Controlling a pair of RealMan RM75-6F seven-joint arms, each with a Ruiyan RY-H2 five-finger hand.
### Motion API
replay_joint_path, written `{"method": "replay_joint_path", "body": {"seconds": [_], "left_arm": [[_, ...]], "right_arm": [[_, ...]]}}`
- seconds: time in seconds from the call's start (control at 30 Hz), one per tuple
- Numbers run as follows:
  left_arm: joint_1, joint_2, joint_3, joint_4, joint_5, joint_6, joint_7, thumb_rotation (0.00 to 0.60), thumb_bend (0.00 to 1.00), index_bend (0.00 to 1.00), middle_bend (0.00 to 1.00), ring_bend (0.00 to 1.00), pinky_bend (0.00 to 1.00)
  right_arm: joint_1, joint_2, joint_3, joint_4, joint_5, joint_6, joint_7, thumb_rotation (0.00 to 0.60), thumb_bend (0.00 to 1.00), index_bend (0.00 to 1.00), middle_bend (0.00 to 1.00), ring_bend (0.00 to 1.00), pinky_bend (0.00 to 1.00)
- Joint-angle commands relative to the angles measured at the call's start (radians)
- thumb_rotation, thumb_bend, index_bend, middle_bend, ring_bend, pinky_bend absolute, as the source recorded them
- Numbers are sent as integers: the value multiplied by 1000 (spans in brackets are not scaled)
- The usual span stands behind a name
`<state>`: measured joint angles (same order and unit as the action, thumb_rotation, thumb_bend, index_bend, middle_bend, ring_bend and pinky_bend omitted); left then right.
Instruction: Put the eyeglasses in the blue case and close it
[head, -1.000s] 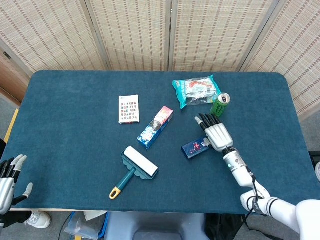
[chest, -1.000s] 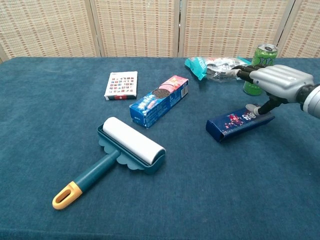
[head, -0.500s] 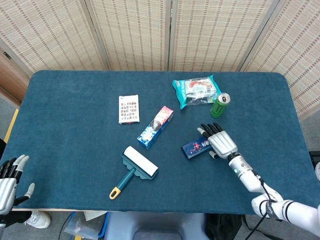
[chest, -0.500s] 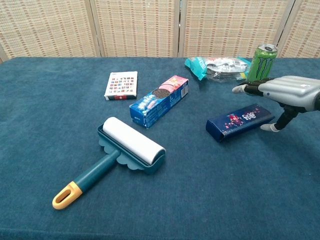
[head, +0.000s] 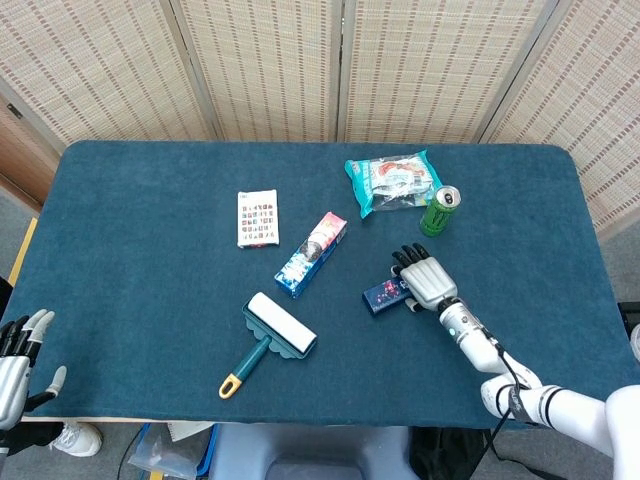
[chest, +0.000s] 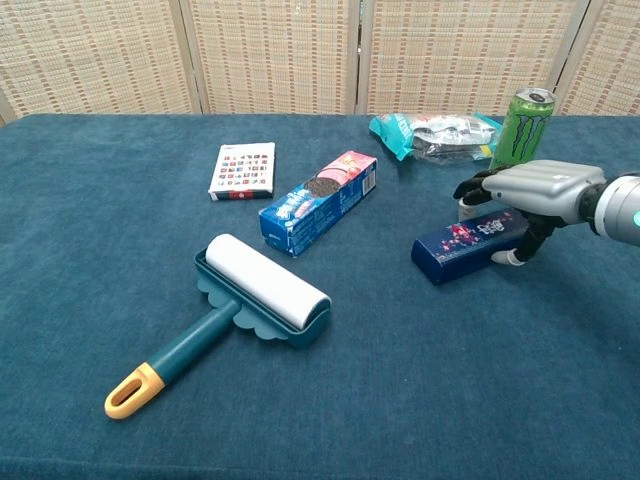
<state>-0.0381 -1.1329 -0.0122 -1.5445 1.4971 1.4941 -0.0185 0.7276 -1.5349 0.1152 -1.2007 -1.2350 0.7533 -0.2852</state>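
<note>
The dark blue case lies flat and closed on the table, right of centre. My right hand is over its right end. The fingers curl down behind the far side and the thumb presses the near side, so the hand grips the case. A teal and clear bag at the back holds something dark; I cannot tell whether it is the eyeglasses. My left hand hangs off the table's near left corner with its fingers apart, holding nothing.
A green can stands just behind my right hand. A cookie box, a small card pack and a teal lint roller lie to the left of the case.
My right hand has moved left from beside the case onto its right end and closed around it. The left hand has stayed put.
</note>
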Motion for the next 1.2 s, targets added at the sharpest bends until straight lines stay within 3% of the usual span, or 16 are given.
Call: {"method": "replay_joint_path", "body": {"seconds": [0.03, 0.2, 0.27, 0.33, 0.43, 0.6, 0.8, 1.03, 1.2], "left_arm": [[-1, 0, 0, -1, 1, -1, 1, 600, 382, 3, 0, 0, 0], [-1, 1, -1, -3, 0, -2, 3, 600, 382, 3, 0, 0, 0], [-2, 1, -1, -4, 0, -2, 5, 600, 382, 3, 0, 0, 0], [-4, 0, -2, -5, 1, -4, 7, 600, 382, 3, 0, 0, 0], [-6, -1, -2, -8, 5, -5, 9, 600, 382, 2, 0, 0, 0], [-14, 0, -5, -12, 8, -10, 10, 600, 382, 3, 0, 0, 0], [-26, 1, -14, -17, 9, -14, 12, 600, 382, 3, 0, 0, 0], [-52, -14, -29, -32, 7, -33, 44, 600, 382, 2, 0, 0, 0], [-67, -32, -41, -43, 12, -29, 71, 600, 382, 3, 0, 0, 0]], "right_arm": [[2, -8, -3, 12, -7, 4, 10, 600, 356, 497, 154, 0, 0], [1, -3, -13, 10, -14, 5, 20, 600, 333, 473, 147, 0, 0], [-2, 5, -17, -4, -17, 9, 26, 600, 280, 345, 119, 0, 0], [-8, 13, -19, -19, -19, 21, 27, 600, 220, 111, 85, 0, 0], [-26, 19, -25, -35, -29, 56, 34, 600, 202, 0, 77, 0, 0], [-79, 60, -33, -88, -53, 154, 53, 600, 201, 0, 61, 0, 0], [-201, 185, -54, -231, -103, 364, 56, 600, 212, 1, 70, 0, 0], [-391, 313, -112, -367, -175, 640, 51, 600, 271, 120, 156, 0, 0], [-500, 356, -140, -406, -200, 772, 65, 600, 280, 137, 162, 0, 0]]}}
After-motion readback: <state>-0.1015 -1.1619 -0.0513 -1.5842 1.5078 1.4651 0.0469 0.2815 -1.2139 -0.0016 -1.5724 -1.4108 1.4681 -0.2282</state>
